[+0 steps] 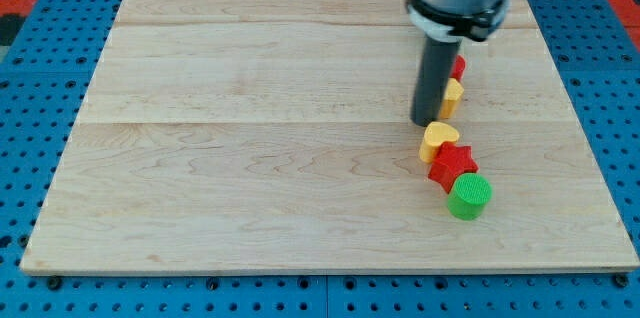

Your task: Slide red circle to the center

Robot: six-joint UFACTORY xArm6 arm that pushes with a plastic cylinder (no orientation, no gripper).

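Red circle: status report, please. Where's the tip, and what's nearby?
My tip down on the board. Red circle mostly hidden behind the rod, view's right. Yellow block touching it; yellow heart, red star, green cylinder below.

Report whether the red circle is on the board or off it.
On: the red circle sits on the wooden board, mostly hidden behind the rod, above my tip.
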